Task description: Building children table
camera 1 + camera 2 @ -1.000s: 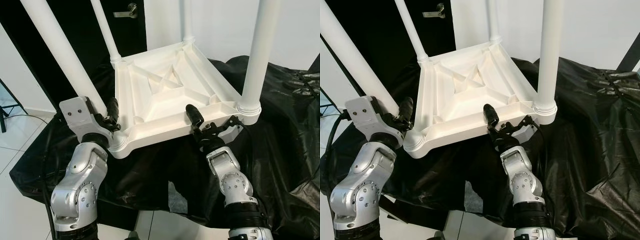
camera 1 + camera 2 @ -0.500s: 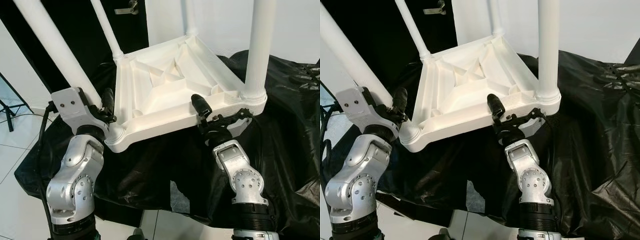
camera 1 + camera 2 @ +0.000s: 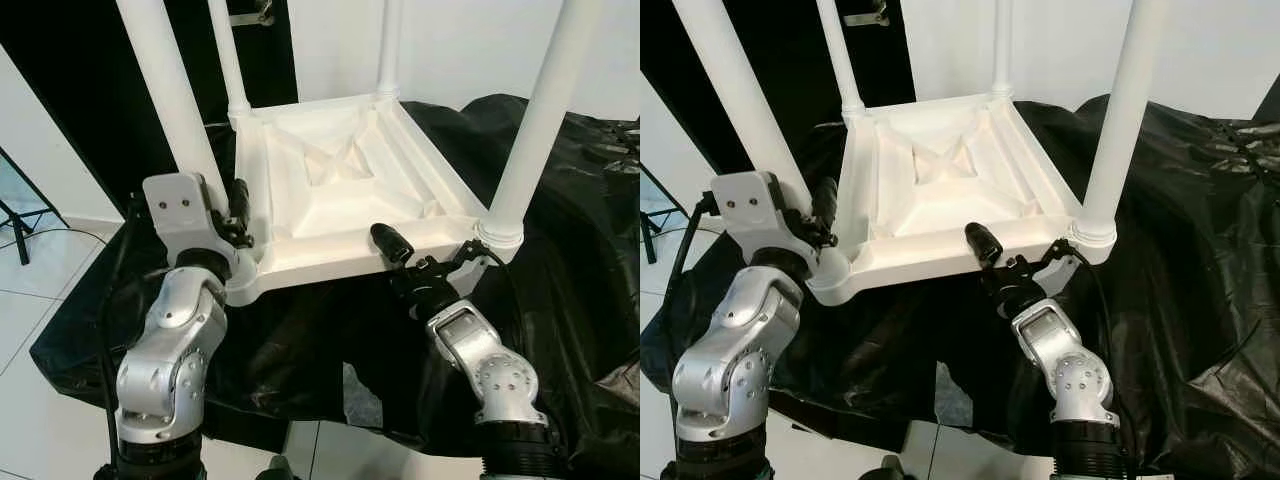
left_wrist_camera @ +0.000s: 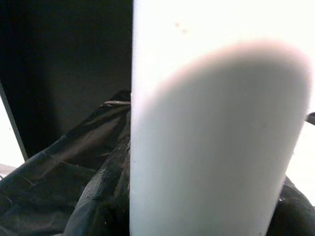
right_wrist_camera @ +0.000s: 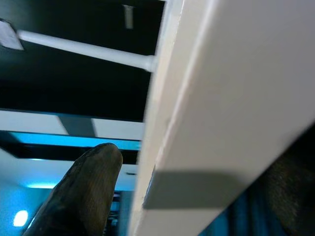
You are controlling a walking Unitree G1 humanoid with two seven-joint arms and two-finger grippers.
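Gripping the upturned white table (image 3: 340, 200) on black sheeting (image 3: 560, 270), left gripper (image 3: 238, 215) clamped at its near-left corner, right gripper (image 3: 420, 262) open around the near rim.

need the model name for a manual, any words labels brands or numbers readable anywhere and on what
None: nothing legible in any view.
The upside-down white table, its legs and ribbed underside are plain white plastic.
The black sheet carries no print.
The left pincer and right pincer, both at the table's rim, show no markings.
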